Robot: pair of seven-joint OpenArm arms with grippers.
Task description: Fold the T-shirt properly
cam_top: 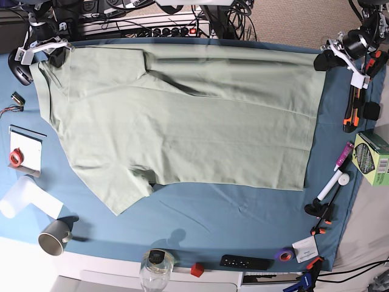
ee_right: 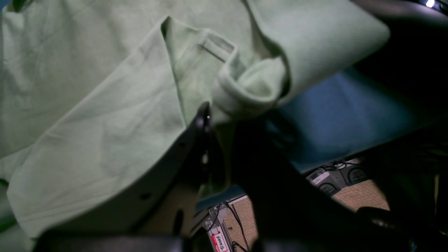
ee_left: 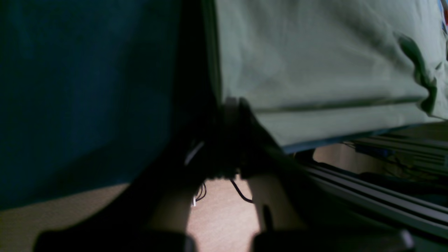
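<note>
Left wrist view
- Left gripper [ee_left: 232,105]: my jaws closed on the hem corner of the T-shirt [ee_left: 325,66]; the dark fingers meet right at the fabric edge, at the far rim of the blue table cloth [ee_left: 80,98].
- Cloth here: pulled fairly flat away from the pinch, one stitched hem line running along the edge, a small bunched fold at the other end.

Right wrist view
- Right gripper [ee_right: 210,120]: my jaws shut on the T-shirt [ee_right: 105,115] near the collar end; a ribbed roll of fabric sits just beside the fingertips and a strip hangs down between the fingers.
- Sleeve: lies folded over the body, loose and creased.

Base view
- T-shirt [cam_top: 182,128]: spread across the blue table cloth [cam_top: 243,219], collar end toward the right gripper [cam_top: 53,53], hem toward the left gripper [cam_top: 323,61]; both sit on the shirt's far edge.
- Near edge: free; one sleeve juts out toward the grey mug [cam_top: 53,236].

Handling judgement
- Weight: light, I reckon.
- Stiffness: none; soft cotton that will sag and drape wherever it is unsupported.
- Slip: low against the cloth beneath, so dragging may wrinkle it.
- Hold: corners and hems, pinching the doubled stitched edge; lift both ends together to keep the fold line straight.
</note>
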